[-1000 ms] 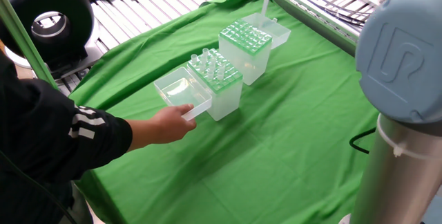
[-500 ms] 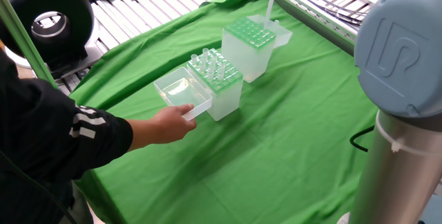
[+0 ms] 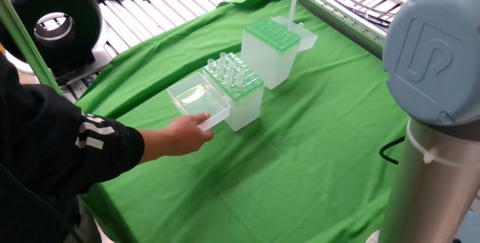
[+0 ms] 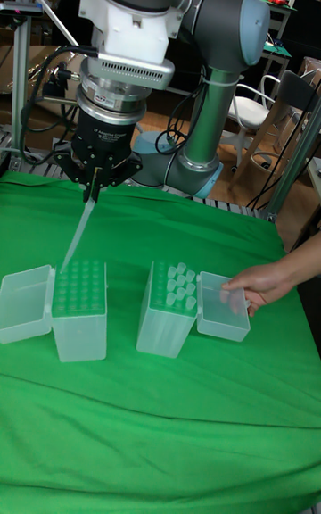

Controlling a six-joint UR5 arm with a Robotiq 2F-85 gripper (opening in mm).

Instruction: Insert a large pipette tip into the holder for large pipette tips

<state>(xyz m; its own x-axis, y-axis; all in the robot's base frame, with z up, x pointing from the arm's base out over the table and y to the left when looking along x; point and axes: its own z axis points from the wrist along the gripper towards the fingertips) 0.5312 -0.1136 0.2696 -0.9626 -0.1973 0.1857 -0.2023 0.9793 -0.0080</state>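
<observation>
Our gripper [image 4: 93, 182] hangs above the green-topped holder [image 4: 78, 289], fingers clamped on the large pipette tip [image 4: 78, 235]. The tip slants down, its point just over the holes, not yet seated. Lowering and releasing remain.

Bright green cloth [image 4: 178, 425] covers the bench. The holder for large pipette tips [image 4: 79, 310] has a green holed top; the large pipette tip [image 4: 78, 233] is translucent white.

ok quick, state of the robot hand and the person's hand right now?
Robot hand: closed on the large pipette tip, above the green-topped holder.
Person's hand: holding the other box's open lid.
</observation>
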